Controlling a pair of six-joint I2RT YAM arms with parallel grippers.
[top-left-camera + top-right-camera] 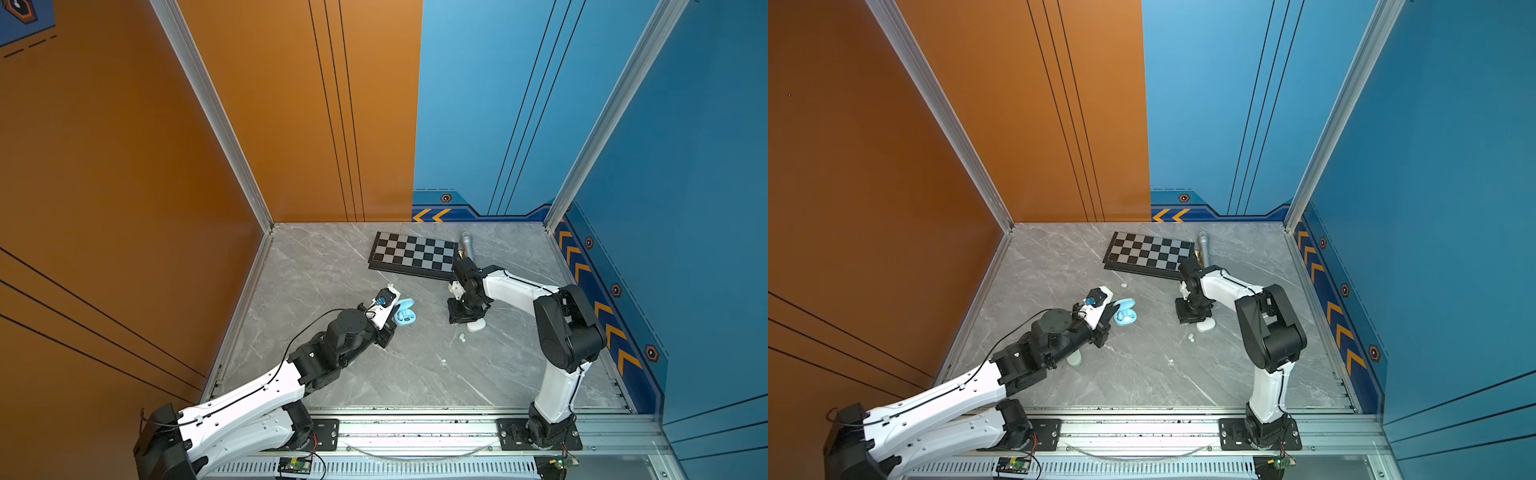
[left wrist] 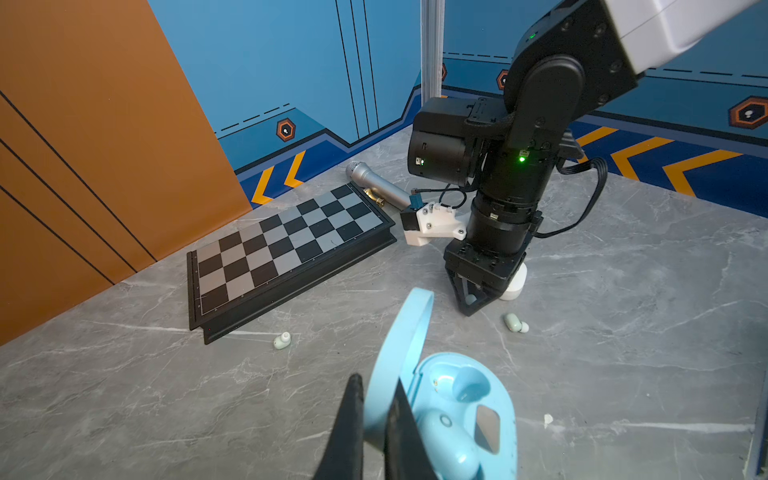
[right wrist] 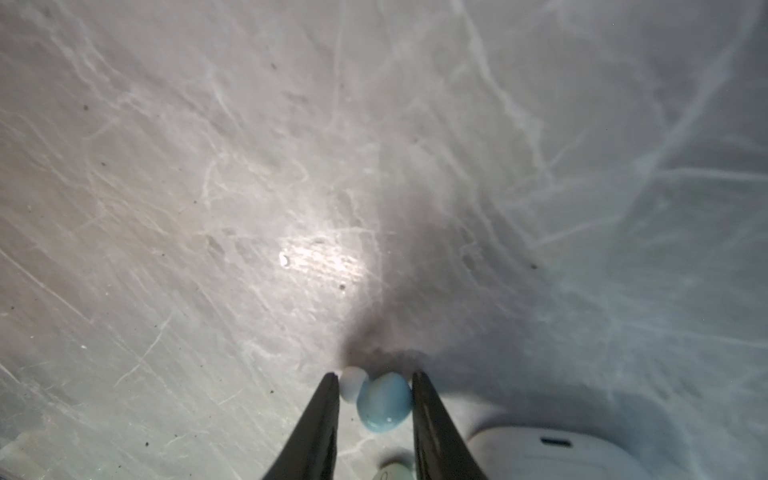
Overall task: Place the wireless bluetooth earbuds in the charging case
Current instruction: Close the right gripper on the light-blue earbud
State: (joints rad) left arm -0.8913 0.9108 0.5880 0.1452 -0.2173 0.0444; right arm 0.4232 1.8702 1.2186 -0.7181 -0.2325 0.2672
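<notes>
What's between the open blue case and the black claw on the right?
Nothing: in both top views the table between blue case and right gripper is bare; a pale green earbud lies just off it.

bright, even top views; right wrist view soft, blurred, with glare and dark shadow on the table [image 3: 316, 257]

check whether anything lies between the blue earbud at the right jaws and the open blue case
Nothing visible: only bare table lies between the blue earbud and the blue case, whose lid the left gripper holds open.
</notes>
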